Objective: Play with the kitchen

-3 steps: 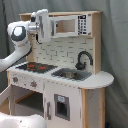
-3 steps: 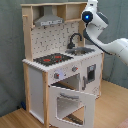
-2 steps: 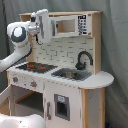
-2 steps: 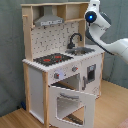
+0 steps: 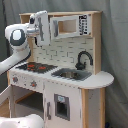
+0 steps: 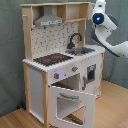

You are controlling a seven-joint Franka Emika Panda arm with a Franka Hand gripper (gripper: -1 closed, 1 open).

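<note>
My end effector sits high by the kitchen hood; grip state unreadable, so I'd descend slowly toward the hob.

One kitchen stands here, with one arm beside it. On the kitchen: one hob, one sink, one faucet, one hood, one open oven door.

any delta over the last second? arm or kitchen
The arm moved slightly sideways. The arm is still raised beside the kitchen's upper shelf in both exterior views. The oven door hangs open as before, in the second exterior view; the hob, sink and faucet are unchanged.
</note>
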